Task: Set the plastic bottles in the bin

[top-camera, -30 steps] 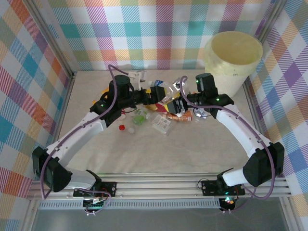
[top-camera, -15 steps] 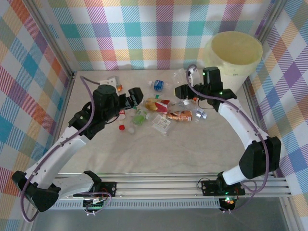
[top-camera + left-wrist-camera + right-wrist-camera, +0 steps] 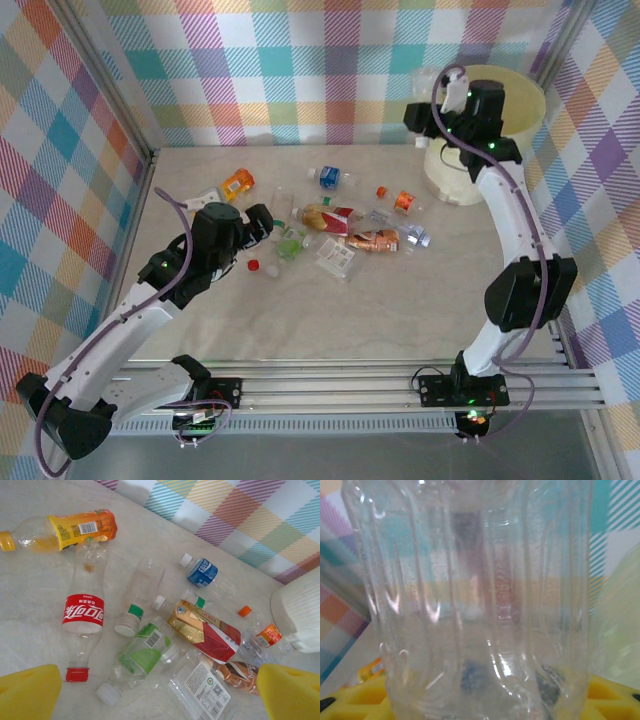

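Several plastic bottles lie in a loose pile mid-table: an orange one (image 3: 237, 181), a blue-labelled one (image 3: 327, 176), a red-and-gold one (image 3: 330, 216) and a green-labelled one (image 3: 291, 242). My left gripper (image 3: 268, 222) hangs open just left of the pile, nothing between its yellow fingertips (image 3: 30, 692). Below it lie a red-labelled cola bottle (image 3: 84, 612) and the green-labelled bottle (image 3: 140, 655). My right gripper (image 3: 424, 112) is raised beside the left rim of the cream bin (image 3: 535, 110) and is shut on a clear ribbed bottle (image 3: 470, 595).
Among the caps on the bottles are a red one (image 3: 254, 265) and an orange one (image 3: 381, 191). Checked walls close in the left, back and right. The bin's ribbed wall (image 3: 300, 615) stands at the far right. The near half of the table is bare.
My right arm has lifted the clear bottle out of the pile and swung it up and right to the bin's rim. My left arm has drawn back towards the near left, still open.
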Robot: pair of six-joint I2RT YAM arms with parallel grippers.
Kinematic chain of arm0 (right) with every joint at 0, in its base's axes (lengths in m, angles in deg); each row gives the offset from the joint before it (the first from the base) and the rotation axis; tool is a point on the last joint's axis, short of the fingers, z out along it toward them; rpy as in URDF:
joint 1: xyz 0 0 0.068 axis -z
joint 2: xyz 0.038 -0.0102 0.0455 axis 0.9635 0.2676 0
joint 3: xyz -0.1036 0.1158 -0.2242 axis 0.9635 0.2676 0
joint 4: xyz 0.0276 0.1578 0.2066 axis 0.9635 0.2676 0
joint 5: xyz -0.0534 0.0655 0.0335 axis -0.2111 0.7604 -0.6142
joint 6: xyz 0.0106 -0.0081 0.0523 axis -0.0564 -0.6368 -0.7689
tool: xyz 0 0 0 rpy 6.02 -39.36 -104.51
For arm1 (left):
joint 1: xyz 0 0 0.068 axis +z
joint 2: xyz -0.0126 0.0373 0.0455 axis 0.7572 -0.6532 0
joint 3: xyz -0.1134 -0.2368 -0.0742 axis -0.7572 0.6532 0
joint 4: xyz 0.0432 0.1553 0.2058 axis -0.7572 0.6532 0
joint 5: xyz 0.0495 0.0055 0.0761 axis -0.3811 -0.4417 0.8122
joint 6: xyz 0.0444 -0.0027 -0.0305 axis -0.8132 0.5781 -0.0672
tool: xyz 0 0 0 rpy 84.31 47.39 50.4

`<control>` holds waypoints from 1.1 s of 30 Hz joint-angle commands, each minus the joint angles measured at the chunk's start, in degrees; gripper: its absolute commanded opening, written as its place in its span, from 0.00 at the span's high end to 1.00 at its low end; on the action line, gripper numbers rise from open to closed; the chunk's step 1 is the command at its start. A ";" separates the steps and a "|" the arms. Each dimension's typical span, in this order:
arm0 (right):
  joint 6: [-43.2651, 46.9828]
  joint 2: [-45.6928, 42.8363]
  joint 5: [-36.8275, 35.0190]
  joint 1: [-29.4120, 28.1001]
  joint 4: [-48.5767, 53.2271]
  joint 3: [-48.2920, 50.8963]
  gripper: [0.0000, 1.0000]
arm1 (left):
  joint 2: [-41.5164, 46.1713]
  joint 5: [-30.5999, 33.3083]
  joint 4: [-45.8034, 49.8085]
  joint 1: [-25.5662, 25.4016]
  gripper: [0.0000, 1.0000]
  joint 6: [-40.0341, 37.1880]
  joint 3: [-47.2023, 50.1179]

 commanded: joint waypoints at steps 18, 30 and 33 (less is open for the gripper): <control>-5.06 23.28 -20.53 8.63 16.17 -33.33 0.61 | 3.10 1.20 -0.69 0.69 0.00 6.84 6.47; -1.80 32.55 -27.42 9.42 21.73 -42.65 0.51 | 2.18 0.66 -1.35 0.96 0.00 11.03 10.16; -1.98 33.55 -28.45 9.42 22.13 -42.59 0.47 | 1.36 0.48 -1.33 0.96 0.00 11.20 10.24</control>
